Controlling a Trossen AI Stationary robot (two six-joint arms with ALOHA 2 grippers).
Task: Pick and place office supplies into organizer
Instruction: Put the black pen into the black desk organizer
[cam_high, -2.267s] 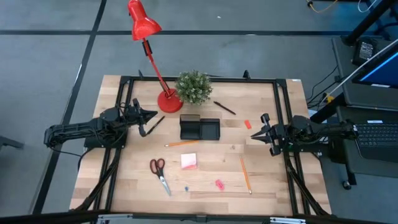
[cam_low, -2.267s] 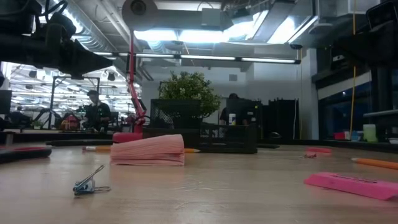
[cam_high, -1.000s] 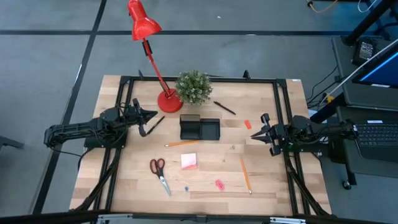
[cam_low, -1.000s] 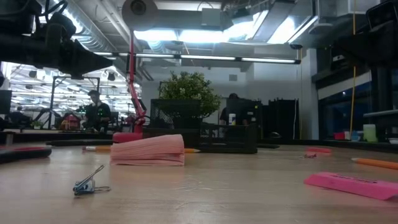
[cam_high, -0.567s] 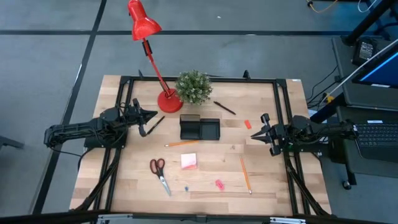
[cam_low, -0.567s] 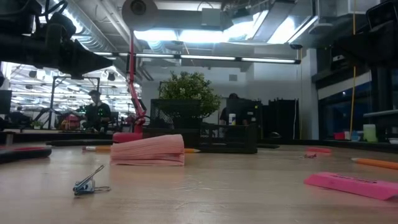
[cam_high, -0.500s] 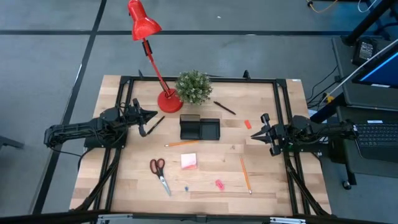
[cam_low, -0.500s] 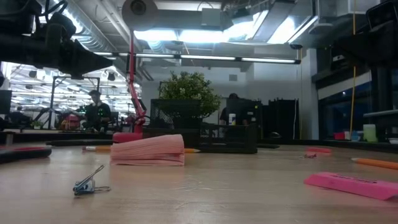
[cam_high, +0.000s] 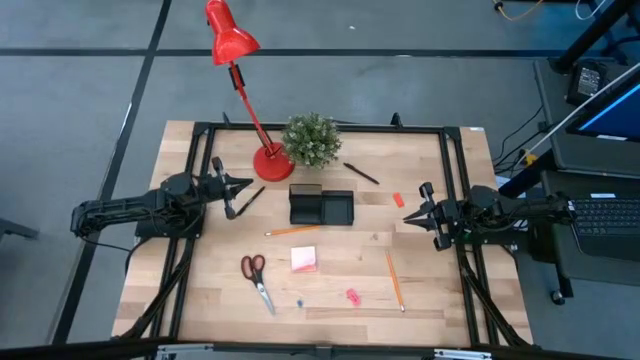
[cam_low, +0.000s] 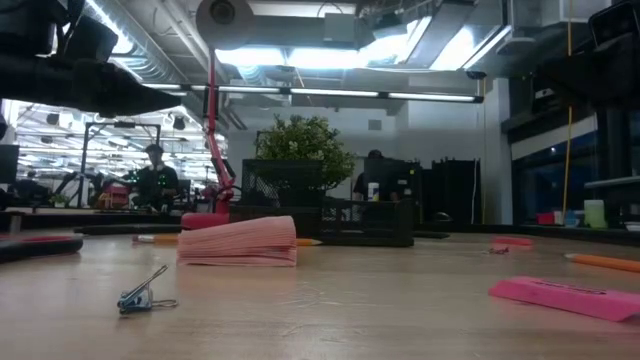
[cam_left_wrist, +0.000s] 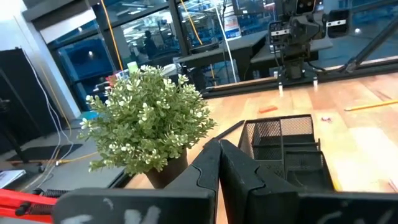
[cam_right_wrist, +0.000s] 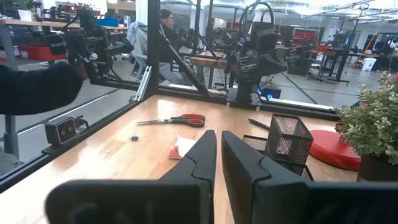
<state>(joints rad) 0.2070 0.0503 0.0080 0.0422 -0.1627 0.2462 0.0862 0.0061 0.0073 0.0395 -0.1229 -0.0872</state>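
The black mesh organizer (cam_high: 322, 206) stands mid-table. On the wood near it lie the red-handled scissors (cam_high: 256, 280), the pink sticky pad (cam_high: 304, 260), two orange pencils (cam_high: 293, 230) (cam_high: 395, 280), a black pen (cam_high: 362, 173), another pen (cam_high: 248, 198), a red bit (cam_high: 398, 199), a pink bit (cam_high: 352, 296) and a tiny blue piece (cam_high: 299, 300). My left gripper (cam_high: 240, 186) hovers shut at the table's left, left of the organizer. My right gripper (cam_high: 410, 216) hovers shut at the table's right, beside the red bit. Neither holds anything.
A red desk lamp stands with its round base (cam_high: 272, 163) beside the green potted plant (cam_high: 312, 140), both just beyond the organizer. Black frame rails (cam_high: 320, 128) run along the table's far and side edges. A person (cam_right_wrist: 37, 84) stands in the room beyond the table.
My left gripper has turned a little in place. The right arm and all the supplies on the table have kept still.
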